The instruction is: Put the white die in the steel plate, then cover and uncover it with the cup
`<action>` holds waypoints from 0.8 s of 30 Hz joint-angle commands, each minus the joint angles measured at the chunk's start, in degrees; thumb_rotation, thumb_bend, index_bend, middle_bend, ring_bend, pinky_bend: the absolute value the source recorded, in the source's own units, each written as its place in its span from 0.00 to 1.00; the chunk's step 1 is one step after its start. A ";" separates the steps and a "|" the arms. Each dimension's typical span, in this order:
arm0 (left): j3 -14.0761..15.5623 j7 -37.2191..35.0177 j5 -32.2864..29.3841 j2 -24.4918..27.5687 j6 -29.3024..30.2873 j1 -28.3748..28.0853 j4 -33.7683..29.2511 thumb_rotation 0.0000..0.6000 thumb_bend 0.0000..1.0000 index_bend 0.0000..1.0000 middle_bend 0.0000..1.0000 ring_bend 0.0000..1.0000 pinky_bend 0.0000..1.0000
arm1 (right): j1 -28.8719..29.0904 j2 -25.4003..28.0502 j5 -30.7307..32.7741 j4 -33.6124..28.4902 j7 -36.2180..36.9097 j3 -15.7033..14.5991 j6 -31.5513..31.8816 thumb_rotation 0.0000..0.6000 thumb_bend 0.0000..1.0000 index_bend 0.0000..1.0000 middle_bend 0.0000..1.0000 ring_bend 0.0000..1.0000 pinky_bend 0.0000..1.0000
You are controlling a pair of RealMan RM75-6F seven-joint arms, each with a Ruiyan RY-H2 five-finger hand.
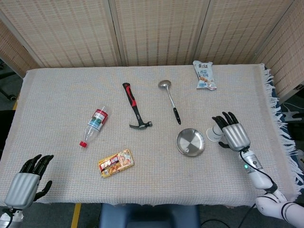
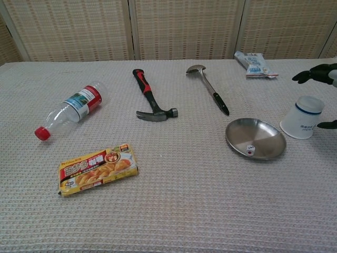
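With the die [image 2: 250,150] lying in the plate [image 2: 263,132], the light, upturned cup [image 2: 302,117], probably easily crushed, is best gripped round its wall by the open right hand [image 1: 233,135].

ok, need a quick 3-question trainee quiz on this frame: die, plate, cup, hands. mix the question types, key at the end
1. True or false: the white die lies inside the steel plate.
2. Multiple choice: how does the cup stand? A) mouth down over the die; B) mouth down on the cloth beside the plate; C) lying on its side in the plate.
3. Short answer: which hand is at the cup, and is it gripping it?

Key:
1. True; the die sits near the plate's front rim.
2. B.
3. The right hand, fingers spread around the cup, no closed grip visible. The left hand rests open at the near table edge.
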 commanded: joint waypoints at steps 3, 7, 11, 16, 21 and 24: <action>0.03 0.12 0.09 -0.04 0.02 0.00 0.01 1.00 0.35 0.09 0.13 0.09 0.18 | -0.23 -3.07 -0.87 5.95 4.40 -0.55 0.41 1.00 0.04 0.23 0.14 0.00 0.21; 0.01 0.15 -0.06 -0.06 -0.10 -0.03 0.04 1.00 0.35 0.09 0.13 0.09 0.18 | 0.13 -5.50 -1.91 10.55 7.92 -0.96 0.56 1.00 0.04 0.26 0.18 0.02 0.26; -0.04 0.05 -0.17 -0.05 -0.11 -0.03 0.07 1.00 0.35 0.09 0.13 0.09 0.18 | 0.40 -7.57 -2.94 14.33 11.48 -1.40 0.97 1.00 0.04 0.29 0.19 0.05 0.31; -0.05 -0.06 -0.22 -0.06 -0.13 -0.04 0.11 1.00 0.35 0.09 0.13 0.09 0.18 | 0.55 -9.33 -3.91 17.83 13.69 -1.91 1.56 1.00 0.04 0.31 0.24 0.10 0.38; -0.05 -0.02 -0.23 -0.07 -0.15 -0.06 0.12 1.00 0.35 0.09 0.13 0.09 0.18 | 0.57 -10.16 -4.29 19.49 14.61 -1.98 2.21 1.00 0.04 0.31 0.24 0.11 0.39; -0.06 0.03 -0.29 -0.10 -0.20 -0.06 0.14 1.00 0.35 0.09 0.13 0.09 0.18 | 0.61 -10.21 -4.53 19.67 15.31 -1.97 2.72 1.00 0.04 0.31 0.24 0.11 0.42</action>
